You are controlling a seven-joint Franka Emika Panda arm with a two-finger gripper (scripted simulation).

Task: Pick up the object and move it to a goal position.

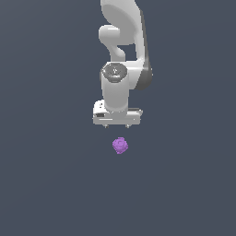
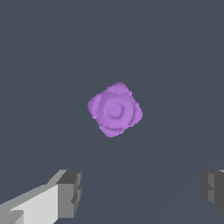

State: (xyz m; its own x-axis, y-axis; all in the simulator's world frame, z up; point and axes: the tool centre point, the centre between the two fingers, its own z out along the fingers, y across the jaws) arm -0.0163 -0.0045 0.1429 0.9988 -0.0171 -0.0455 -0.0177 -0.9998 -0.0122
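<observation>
Dark grey surface (image 1: pixel 46 184) fills my view; the purple object (image 1: pixel 120 145) lies on it alone, apart from my pincer (image 1: pixel 117 125), which hangs above it with its fingers (image 2: pixel 70 192) spread wide, holding nothing.

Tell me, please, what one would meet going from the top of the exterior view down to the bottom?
White robot arm → gripper, jaws apart in the wrist view → purple object, lying clear below the gripper → bare dark grey floor.
</observation>
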